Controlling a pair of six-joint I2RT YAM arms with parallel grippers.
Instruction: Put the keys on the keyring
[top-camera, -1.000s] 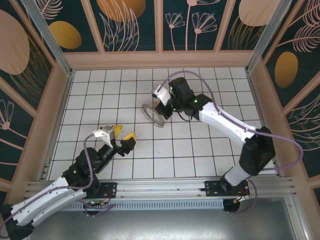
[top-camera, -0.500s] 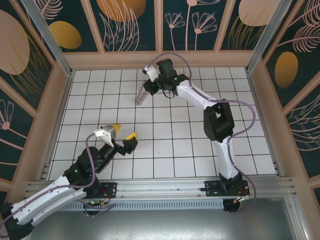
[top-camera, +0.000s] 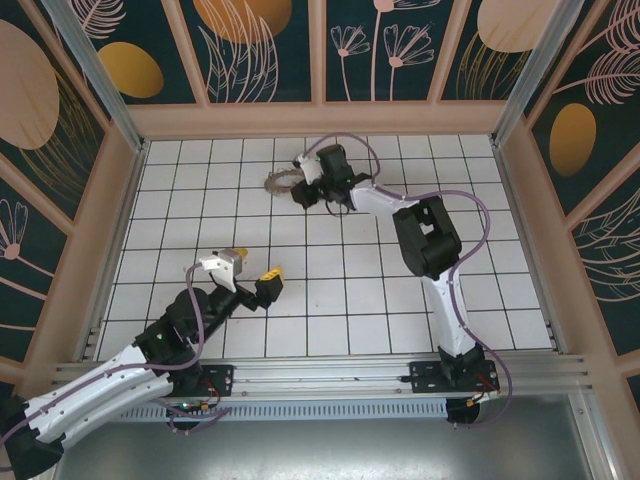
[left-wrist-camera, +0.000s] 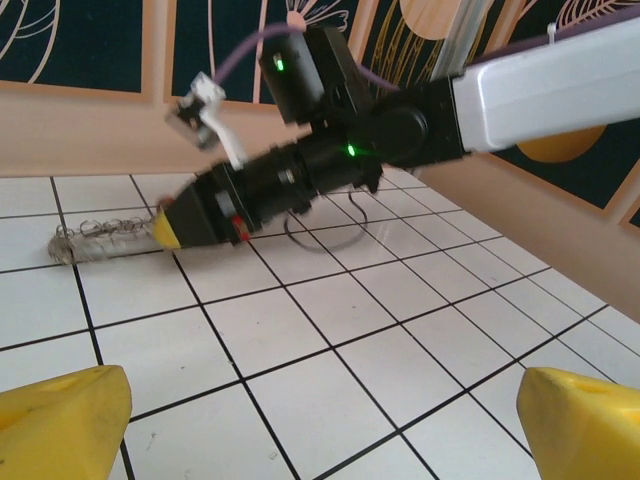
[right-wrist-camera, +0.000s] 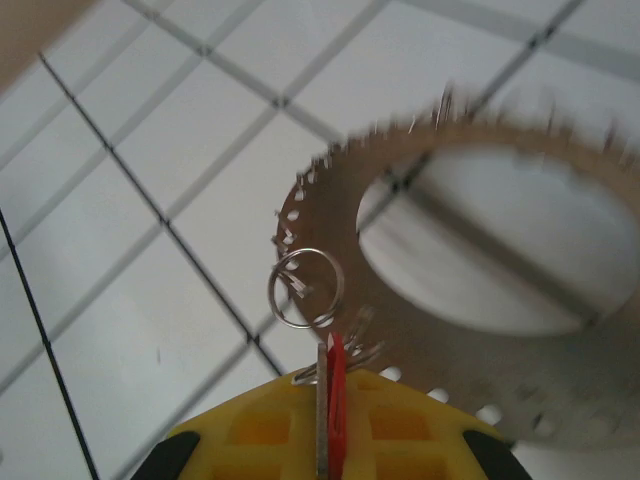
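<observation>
My right gripper (right-wrist-camera: 328, 395) is shut on the key (right-wrist-camera: 337, 365), whose red head stands edge-on between the yellow fingers. A small silver split ring (right-wrist-camera: 305, 288) sticks out just past it. Directly ahead is the keyring (right-wrist-camera: 330, 215), brown and flat, with a hollow centre and a frilly wire edge. From above, the right gripper (top-camera: 303, 188) is stretched to the far back, the keyring (top-camera: 282, 182) at its tip. In the left wrist view the keyring (left-wrist-camera: 100, 236) sits low on the tiles beside that yellow tip (left-wrist-camera: 172, 227). My left gripper (top-camera: 253, 268) is open over bare tiles.
White tiled floor (top-camera: 330, 300) inside a walled wooden enclosure; the back wall (top-camera: 320, 118) is about two tiles behind the keyring. The right arm's elbow (top-camera: 425, 235) rises over the middle right. A cable loops over the right wrist (top-camera: 345, 150).
The right arm has swung a little further back and lower, and the keyring has travelled with its tip. The left gripper's fingers have spread wider.
</observation>
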